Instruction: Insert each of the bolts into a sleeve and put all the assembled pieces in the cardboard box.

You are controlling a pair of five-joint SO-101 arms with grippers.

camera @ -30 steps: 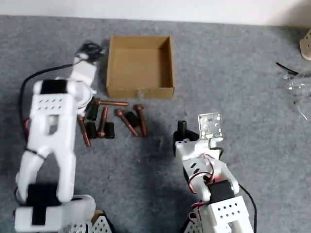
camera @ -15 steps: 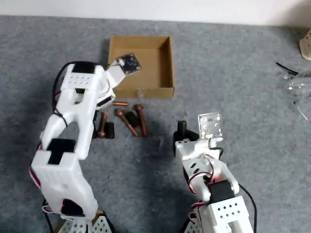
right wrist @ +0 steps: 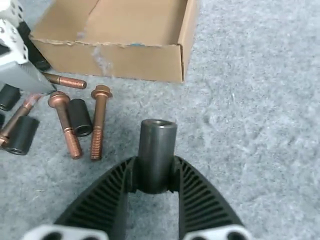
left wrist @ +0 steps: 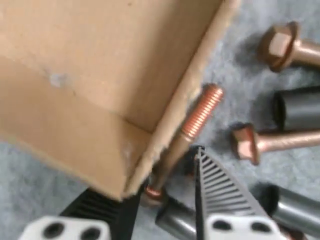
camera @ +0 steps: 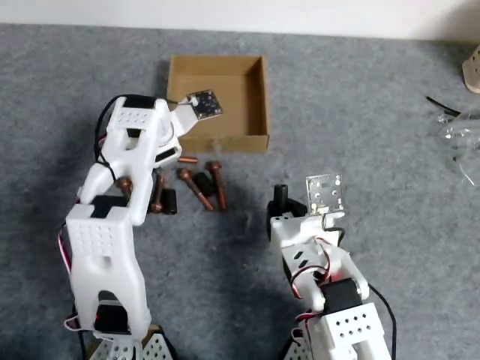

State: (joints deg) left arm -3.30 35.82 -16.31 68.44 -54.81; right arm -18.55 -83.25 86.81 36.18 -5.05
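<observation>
A bolt [left wrist: 192,125] lies against the cardboard box [left wrist: 100,60] front wall, my left gripper [left wrist: 165,175] astride it, jaws apart. My right gripper [right wrist: 153,162] clamps an upright sleeve [right wrist: 156,145] well apart from it. If I close here, a finger could snag the cardboard and knock the bolt away.

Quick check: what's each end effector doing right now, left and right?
Left end effector: open, straddling a copper bolt beside the cardboard box.
Right end effector: closed on a dark sleeve.
</observation>
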